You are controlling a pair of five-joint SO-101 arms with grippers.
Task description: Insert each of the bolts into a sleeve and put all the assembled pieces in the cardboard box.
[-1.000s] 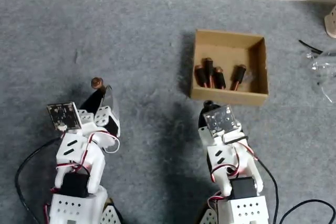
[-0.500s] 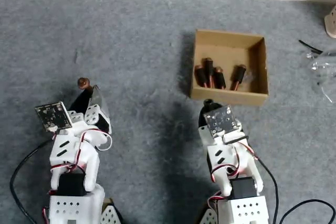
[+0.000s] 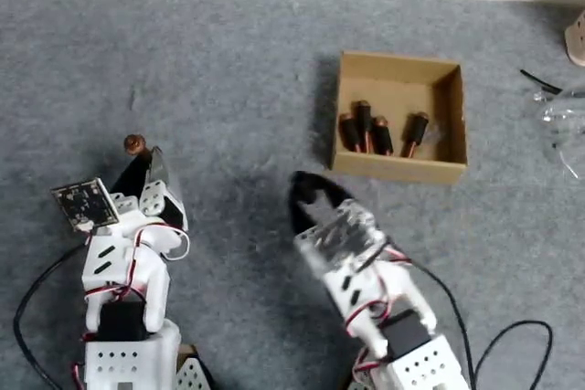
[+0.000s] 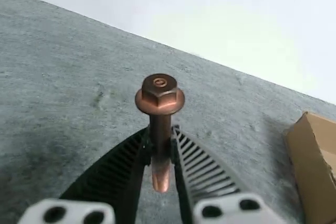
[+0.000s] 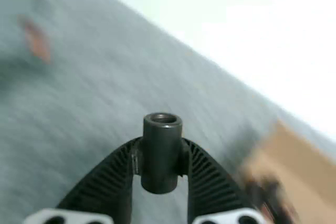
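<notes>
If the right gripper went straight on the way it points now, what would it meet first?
Probably just bare carpet: the right gripper with its sleeve aims between the cardboard box and the left gripper's bolt. Its height is unclear.

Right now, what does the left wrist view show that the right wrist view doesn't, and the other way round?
Left wrist view: a copper bolt, its hex head sticking out past the fingertips, clamped in the left gripper. Right wrist view: a dark sleeve, its open end past the fingertips, clamped in the right gripper. Both: grey carpet, a pale wall behind it, and part of the cardboard box at the edge.
</notes>
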